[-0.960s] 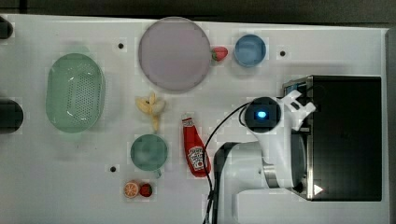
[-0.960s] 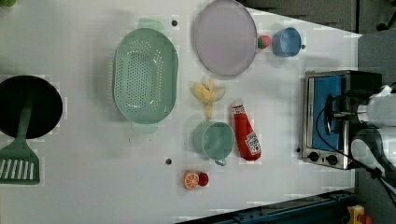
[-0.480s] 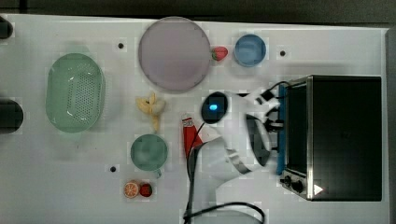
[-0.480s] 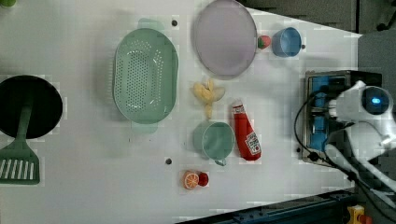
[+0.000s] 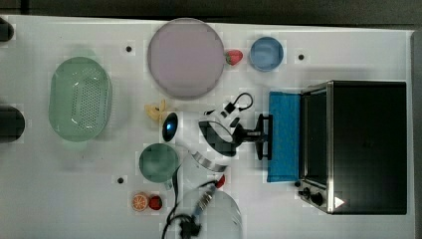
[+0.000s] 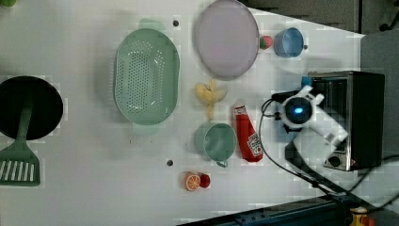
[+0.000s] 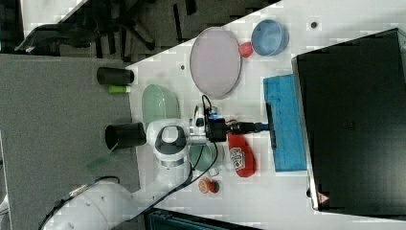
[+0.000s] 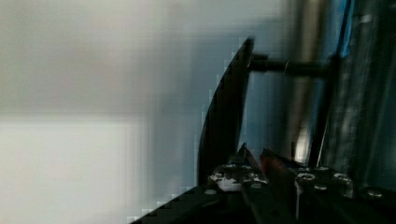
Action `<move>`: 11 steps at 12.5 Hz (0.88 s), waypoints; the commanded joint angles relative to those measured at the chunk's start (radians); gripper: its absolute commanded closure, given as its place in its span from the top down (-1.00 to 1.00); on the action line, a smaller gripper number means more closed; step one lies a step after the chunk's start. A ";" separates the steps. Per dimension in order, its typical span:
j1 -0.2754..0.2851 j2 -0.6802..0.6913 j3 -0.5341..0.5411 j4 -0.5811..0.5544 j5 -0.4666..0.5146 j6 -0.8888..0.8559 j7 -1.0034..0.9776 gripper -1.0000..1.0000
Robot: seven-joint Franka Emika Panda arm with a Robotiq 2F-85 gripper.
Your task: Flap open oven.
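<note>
At the top view's right, the boxy black toaster oven with blue glass door lowered flat swings stiffly on its hinge — the gripper pinches the rigid bar handle mid-length.

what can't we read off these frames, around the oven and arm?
- Ketchup bottle: top view, mostly under the arm.
- Oven door: left view, hidden behind the wrist.
- Hand grip on the door handle: right view, too small; wrist view blurred.
- Knob settings: top view, too small.
</note>
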 commanded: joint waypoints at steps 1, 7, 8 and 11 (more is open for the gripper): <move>0.021 0.064 -0.016 0.038 -0.019 0.004 0.173 -0.65; 0.025 0.127 -0.016 0.098 -0.016 0.027 0.187 -0.65; 0.025 0.116 -0.013 0.109 -0.002 0.056 0.187 -0.65; 0.025 0.052 0.006 0.113 0.227 0.132 0.187 -0.65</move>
